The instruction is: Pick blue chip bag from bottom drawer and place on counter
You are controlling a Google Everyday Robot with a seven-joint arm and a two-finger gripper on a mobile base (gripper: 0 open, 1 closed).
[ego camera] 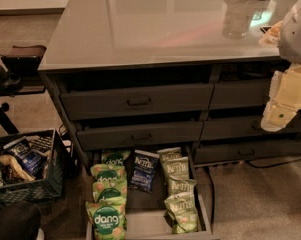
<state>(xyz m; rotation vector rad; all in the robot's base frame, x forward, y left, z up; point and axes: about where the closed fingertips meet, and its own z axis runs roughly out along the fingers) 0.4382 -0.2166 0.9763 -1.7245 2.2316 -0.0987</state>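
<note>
The blue chip bag (144, 170) lies in the middle row near the back of the open bottom drawer (205, 219). Green "dang" bags (108, 194) fill the row on its left and pale green Kettle bags (179, 191) the row on its right. The glossy counter (155, 24) tops the cabinet above. My gripper (278, 116) hangs at the right edge of the view, in front of the right-hand drawers. It is higher than the counter and well above and to the right of the blue bag, touching nothing.
Two upper left drawers (137, 101) stand slightly pulled out above the bottom one. A black lattice crate (27, 189) with snacks sits on the floor at left. A clear container (237, 16) stands on the counter's right. A cable (280, 161) runs along the floor at right.
</note>
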